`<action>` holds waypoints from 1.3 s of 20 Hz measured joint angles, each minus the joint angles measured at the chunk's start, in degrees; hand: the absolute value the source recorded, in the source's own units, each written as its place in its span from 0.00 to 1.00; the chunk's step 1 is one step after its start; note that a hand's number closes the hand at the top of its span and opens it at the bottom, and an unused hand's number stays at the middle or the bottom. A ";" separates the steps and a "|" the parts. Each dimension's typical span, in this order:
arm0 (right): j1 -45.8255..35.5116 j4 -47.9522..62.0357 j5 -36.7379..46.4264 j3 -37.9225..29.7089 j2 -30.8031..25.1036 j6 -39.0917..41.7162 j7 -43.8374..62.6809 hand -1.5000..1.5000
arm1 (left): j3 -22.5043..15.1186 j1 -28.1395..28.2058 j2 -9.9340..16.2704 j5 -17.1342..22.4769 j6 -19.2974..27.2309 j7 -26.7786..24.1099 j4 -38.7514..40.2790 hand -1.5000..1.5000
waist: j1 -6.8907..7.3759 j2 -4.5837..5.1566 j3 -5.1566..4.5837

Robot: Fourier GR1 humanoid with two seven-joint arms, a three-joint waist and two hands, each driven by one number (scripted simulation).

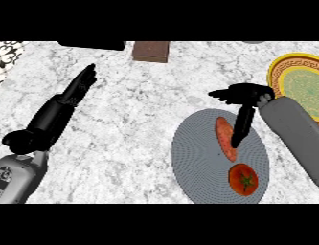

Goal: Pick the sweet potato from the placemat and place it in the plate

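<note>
**Right hand over the sweet potato on the placemat**

The sweet potato [225, 138] lies on the round grey placemat [200, 162], with a tomato [243, 179] near it on the same mat. The right hand [243, 95] hangs above the mat's far edge, released, one finger [241, 127] reaching down beside the sweet potato; whether it touches cannot be told. The yellow patterned plate [289, 64] sits on the marble desk [141, 119] just right of the hand. The left hand [62, 107] rests released at the left, fingers straight. A brown block [151, 51] stands at the far edge.
</note>
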 measured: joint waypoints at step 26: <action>-22.81 38.95 1.77 -0.94 7.01 21.11 4.30 0.00 | 2.98 0.94 -0.91 -1.50 -2.03 -0.42 -0.09 0.50 | -1.66 0.42 0.07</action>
